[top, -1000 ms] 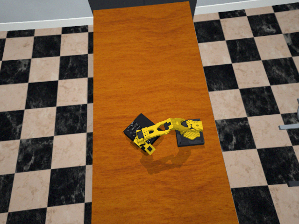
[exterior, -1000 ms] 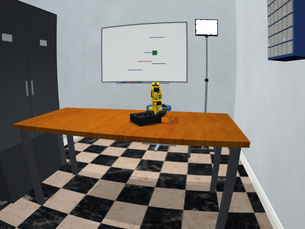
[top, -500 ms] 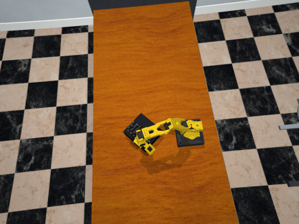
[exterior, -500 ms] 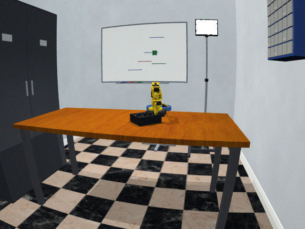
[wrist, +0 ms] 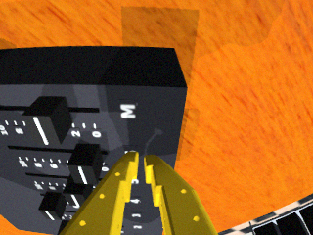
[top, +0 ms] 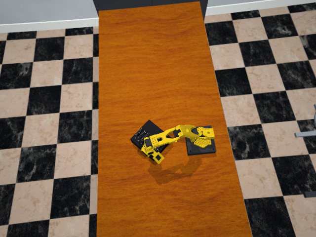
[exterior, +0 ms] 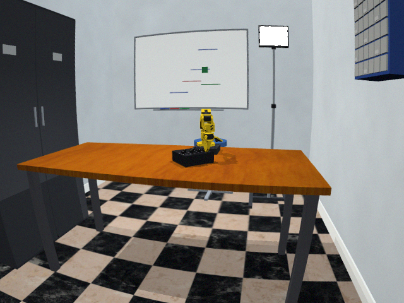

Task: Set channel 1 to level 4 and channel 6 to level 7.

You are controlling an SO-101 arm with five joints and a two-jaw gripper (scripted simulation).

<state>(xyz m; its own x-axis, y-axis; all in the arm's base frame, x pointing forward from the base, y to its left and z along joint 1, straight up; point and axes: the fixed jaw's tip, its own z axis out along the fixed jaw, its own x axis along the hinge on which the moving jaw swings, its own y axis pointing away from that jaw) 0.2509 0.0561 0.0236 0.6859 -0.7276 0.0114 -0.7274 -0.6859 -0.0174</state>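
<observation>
The black lighting desk (top: 149, 136) lies on the wooden table, turned at an angle; it also shows in the exterior view (exterior: 193, 156) and fills the left of the wrist view (wrist: 92, 137). Several black fader caps stand on it, among them one (wrist: 49, 117) at the upper left and one (wrist: 85, 160) nearer the fingers. My yellow gripper (wrist: 140, 157) is shut and empty, its tips low over the desk's right part, just below the "M" mark (wrist: 128, 112). In the top view the gripper (top: 146, 150) hangs over the desk's near corner. Which channel lies under the tips I cannot tell.
The arm's black base plate (top: 200, 143) sits to the right of the desk. The table's right edge (top: 224, 127) is close behind the base. A cabinet (exterior: 35, 98) and a whiteboard (exterior: 191, 69) stand away from the table.
</observation>
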